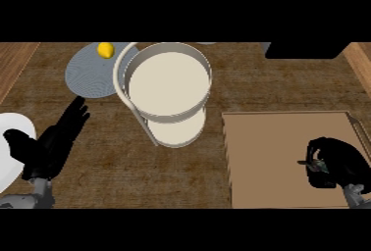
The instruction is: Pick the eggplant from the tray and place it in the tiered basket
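No text, label, brand or number seems readable on anything in this view.

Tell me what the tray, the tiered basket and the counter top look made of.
Tray: flat matte tan, like cardboard or unfinished wood, thin raised rim. Tiered basket: smooth cream bowls with thin walls, perhaps ceramic or plastic. Counter top: brown streaked grain, looks like wood.

Brown counter here. On it sit a tray, tiered basket, grey plate and white plate.
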Available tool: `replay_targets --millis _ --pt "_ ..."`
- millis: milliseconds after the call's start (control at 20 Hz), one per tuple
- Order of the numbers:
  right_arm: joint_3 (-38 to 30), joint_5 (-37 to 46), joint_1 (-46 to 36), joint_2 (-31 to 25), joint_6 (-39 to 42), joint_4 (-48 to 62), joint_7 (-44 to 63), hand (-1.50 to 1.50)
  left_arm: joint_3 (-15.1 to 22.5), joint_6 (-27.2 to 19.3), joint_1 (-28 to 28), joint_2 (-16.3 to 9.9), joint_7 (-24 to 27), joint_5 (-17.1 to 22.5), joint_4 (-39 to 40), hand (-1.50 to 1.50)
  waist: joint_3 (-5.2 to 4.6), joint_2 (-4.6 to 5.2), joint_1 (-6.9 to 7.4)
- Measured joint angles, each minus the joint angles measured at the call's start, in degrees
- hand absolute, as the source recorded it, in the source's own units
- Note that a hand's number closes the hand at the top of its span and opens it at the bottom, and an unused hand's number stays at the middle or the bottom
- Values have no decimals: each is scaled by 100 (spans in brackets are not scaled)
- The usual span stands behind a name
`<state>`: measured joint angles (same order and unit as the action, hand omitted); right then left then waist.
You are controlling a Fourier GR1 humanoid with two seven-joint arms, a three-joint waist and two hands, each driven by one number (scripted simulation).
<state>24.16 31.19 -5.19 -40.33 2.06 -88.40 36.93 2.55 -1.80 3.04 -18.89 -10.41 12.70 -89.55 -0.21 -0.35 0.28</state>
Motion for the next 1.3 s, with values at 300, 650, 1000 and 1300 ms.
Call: replay_targets --millis 300,650,1000,1300 --pt "-203 645 215 -347 -1249 -670 -1177 150 -63 -32 -116 37 148 -57 80 0 20 -8 -127" --pt "-821 -52 409 -34 -2102 -2139 -1848 150 -122 12 -159 27 74 -9 19 0 23 -14 -171" --pt "-1101 -491 301 -38 -1455 -3691 -1221 150 -188 107 -47 42 7 -61 30 0 16 14 -79" --pt "-397 -152 -1045 545 -675 -4079 204 150 -93 65 22 179 -118 -201 -93 0 12 28 24"
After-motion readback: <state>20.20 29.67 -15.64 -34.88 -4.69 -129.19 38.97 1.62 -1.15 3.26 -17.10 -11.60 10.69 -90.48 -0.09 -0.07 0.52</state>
